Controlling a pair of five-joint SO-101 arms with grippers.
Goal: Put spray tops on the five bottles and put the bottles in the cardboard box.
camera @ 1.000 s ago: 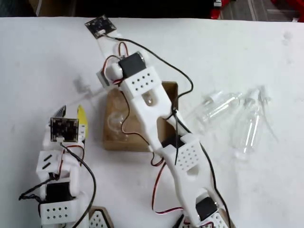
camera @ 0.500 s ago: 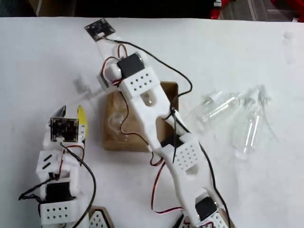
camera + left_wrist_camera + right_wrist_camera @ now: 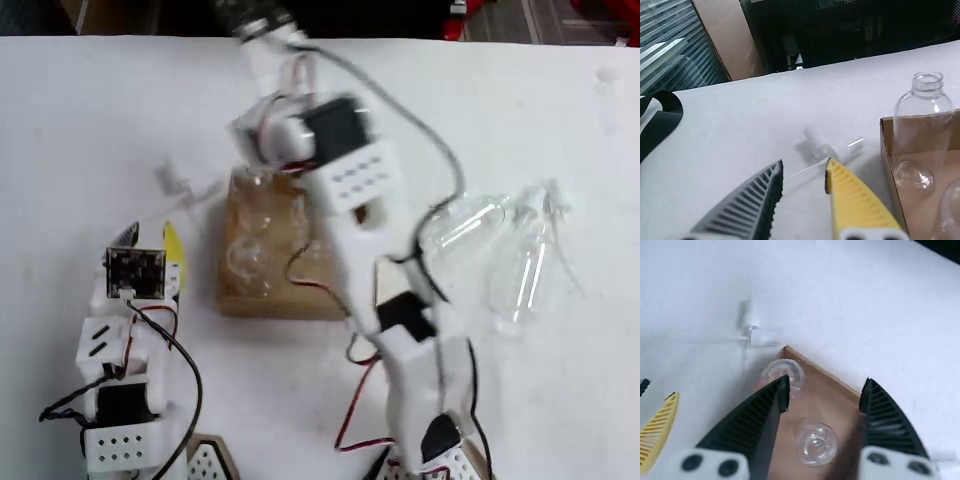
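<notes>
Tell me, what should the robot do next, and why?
Probably the right arm should swing right to the bottles lying on the table, as they still have to go in the box. A loose spray top lies on the table just ahead of the open left gripper, beside the cardboard box. The bottle standing in the box has a bare neck with no top on it.

Both arms [image 3: 358, 178] are white plastic, with black servos [image 3: 335, 128] and red-black cables [image 3: 338, 435]. The left gripper [image 3: 804, 167] has grey and yellow ridged fingers [image 3: 850, 200]; the right gripper [image 3: 826, 387] has black ones.

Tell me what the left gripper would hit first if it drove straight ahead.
Probably the loose spray top, lying on the table just ahead of the open left gripper, beside the cardboard box.
</notes>
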